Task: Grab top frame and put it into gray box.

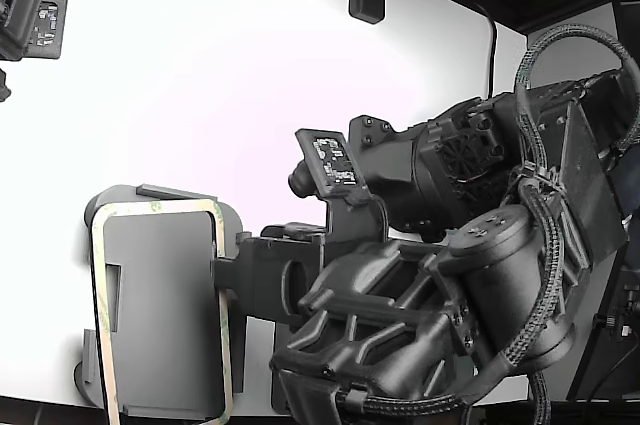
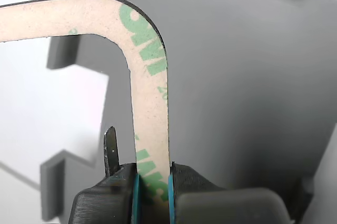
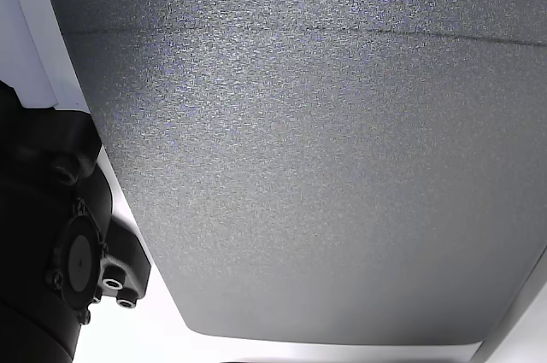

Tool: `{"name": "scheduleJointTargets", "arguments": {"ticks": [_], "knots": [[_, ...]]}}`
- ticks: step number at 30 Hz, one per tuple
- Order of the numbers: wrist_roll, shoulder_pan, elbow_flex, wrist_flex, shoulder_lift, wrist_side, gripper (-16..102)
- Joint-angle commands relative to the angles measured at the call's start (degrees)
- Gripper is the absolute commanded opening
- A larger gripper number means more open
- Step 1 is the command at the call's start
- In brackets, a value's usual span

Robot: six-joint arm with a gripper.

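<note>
Gripper [image 2: 152,192] pinches the top frame [image 2: 150,103] (pale rim) over the gray box [image 2: 247,87].

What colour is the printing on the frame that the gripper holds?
Green, on the pale tan frame. The wrist view shows it best.

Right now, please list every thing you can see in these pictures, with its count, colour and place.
top frame: one, pale tan rim with green print, lying over the gray box at the exterior view's lower left, one long side clamped in the jaws.
gray box: one, light gray, on the white table, under the frame.
table: one, white, under everything.
textured gray surface: one, dark gray, filling the other view.
second arm: one, black, at the exterior view's upper left edge.
gripper: one, black with blue pads, jaws shut on the frame's rim.
</note>
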Motion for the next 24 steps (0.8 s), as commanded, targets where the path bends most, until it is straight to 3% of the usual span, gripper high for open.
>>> {"name": "scheduleJointTargets", "arguments": {"ticks": [1, 8, 24], "knots": [[5.7, -0.9, -0.3, 0.7, 1.3, -1.7, -13], [9.1, -2.9, 2.4, 0.7, 0.9, -8.0, -13], [8.6, -4.0, 6.2, 0.7, 0.2, -11.9, -13]]}}
